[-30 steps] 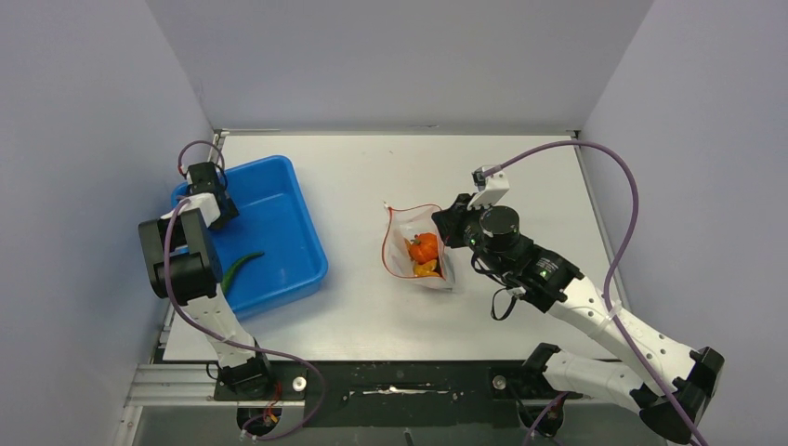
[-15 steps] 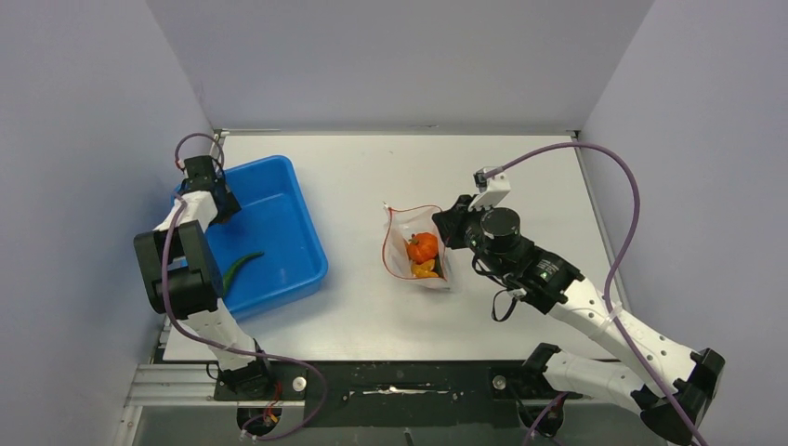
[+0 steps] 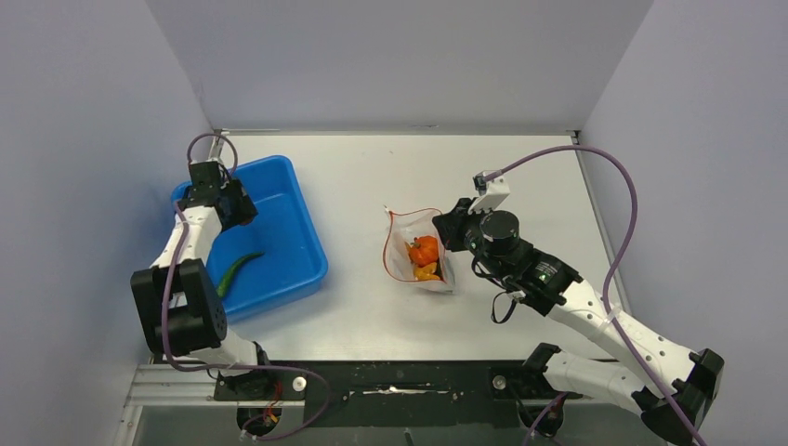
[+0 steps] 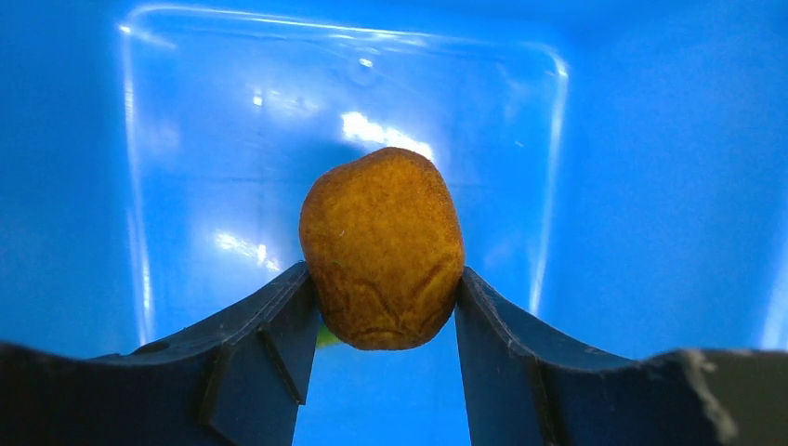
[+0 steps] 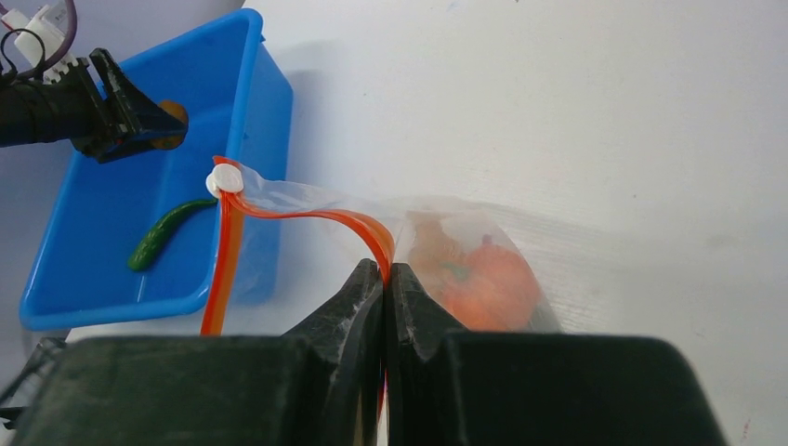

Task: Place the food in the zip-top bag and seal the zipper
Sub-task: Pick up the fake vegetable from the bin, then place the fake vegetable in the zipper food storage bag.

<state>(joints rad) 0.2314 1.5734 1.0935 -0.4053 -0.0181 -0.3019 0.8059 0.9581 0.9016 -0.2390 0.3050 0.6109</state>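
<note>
One lump [image 4: 381,246] between left fingers [image 4: 265,346]

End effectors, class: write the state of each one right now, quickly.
Left end effector: closed on the yellow-brown toy food lump.
Right end effector: closed, pinching the red-orange zipper strip.

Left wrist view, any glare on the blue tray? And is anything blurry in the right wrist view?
Left wrist view: white glare patches on the blue tray; the lump is sharp. Right wrist view: the right tool looks dark and soft.
</note>
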